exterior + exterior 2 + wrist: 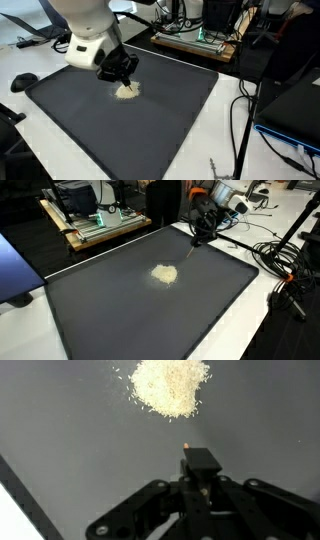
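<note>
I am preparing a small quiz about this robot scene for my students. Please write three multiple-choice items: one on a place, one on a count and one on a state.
1. Where does the pile of pale grains lie?
A. On the dark mat
B. On the white table beside the mat
C. On the wooden rack

2. How many piles of grains are there?
A. Three
B. Two
C. One

3. How do the fingers stand?
A. Spread wide apart
B. Closed on a thin stick
C. Buried in the pile

Answers:
1 A: both exterior views show the pile resting on the mat, away from its edges.
2 C: every view shows a single heap, with a few loose grains around it.
3 B: in the wrist view the fingers are closed on a thin stick, a little short of the pile.
</note>
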